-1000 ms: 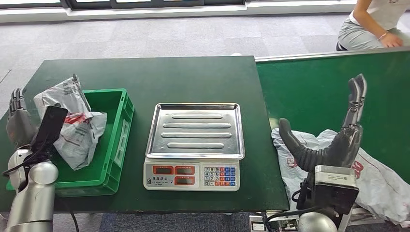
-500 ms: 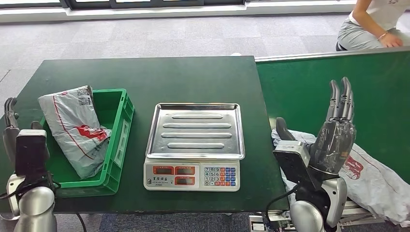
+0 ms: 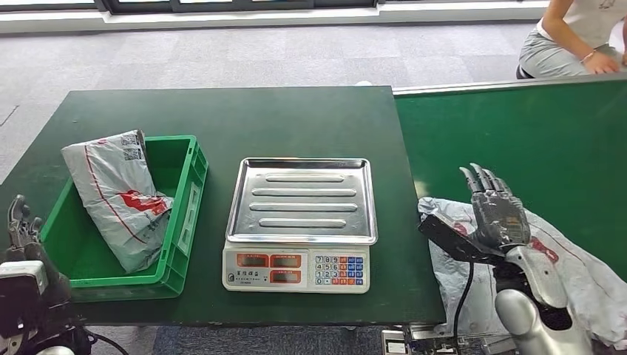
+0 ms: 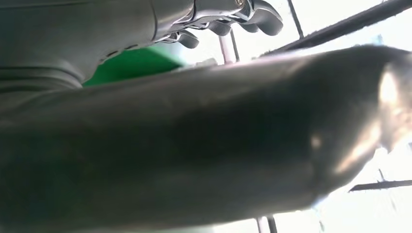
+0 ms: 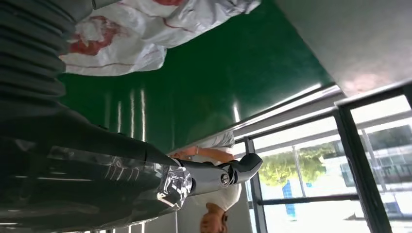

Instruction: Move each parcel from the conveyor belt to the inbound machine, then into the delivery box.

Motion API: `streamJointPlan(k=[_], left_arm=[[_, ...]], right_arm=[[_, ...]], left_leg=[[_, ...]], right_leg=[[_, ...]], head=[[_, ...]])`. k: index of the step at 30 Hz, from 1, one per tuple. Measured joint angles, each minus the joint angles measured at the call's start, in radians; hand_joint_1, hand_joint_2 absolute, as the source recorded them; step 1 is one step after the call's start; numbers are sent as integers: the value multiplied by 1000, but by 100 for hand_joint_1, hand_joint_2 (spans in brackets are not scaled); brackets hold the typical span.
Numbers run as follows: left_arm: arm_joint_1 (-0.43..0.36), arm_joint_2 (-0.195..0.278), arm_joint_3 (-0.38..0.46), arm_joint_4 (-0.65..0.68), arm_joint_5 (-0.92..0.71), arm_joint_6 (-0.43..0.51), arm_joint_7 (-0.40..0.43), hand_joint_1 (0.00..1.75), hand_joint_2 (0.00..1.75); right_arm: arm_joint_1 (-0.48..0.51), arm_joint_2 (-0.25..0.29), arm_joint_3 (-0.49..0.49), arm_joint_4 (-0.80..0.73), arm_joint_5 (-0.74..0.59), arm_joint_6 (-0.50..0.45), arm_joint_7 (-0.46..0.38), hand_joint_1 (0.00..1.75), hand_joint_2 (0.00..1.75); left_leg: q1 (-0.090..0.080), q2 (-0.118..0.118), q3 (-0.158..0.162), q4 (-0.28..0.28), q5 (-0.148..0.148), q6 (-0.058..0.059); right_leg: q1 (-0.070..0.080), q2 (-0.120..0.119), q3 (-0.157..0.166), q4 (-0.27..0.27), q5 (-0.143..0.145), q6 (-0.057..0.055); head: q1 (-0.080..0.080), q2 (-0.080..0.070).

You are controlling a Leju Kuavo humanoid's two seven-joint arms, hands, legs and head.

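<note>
Two parcels: one lies in our bin (image 3: pixel 188 214), the next bag (image 3: pixel 584 281) sprawls on the belt (image 3: pixel 517 133) directly beneath our right hand (image 3: pixel 499 214), its long axis trailing off to that hand's outer side. Right hand hovers unclenched, holding nothing; left hand (image 3: pixel 22 237) hangs far off, released, so we judge the right nearer.

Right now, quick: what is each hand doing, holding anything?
Left hand: low beside the green box, holding nothing, fingers apart: open.
Right hand: above the parcel on the belt, fingers spread, no grip: open.
</note>
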Motion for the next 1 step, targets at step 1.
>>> streamJointPlan(k=[1], left_arm=[[7, -2, -8, -6, 10, -5, -2, 0, 0]], right_arm=[[-8, -23, -2, 17, -4, 21, -1, 0, 175]], left_leg=[[-1, 0, 0, 0, 0, 1]], right_leg=[[0, 0, 0, 0, 0, 1]], head=[[0, 0]])
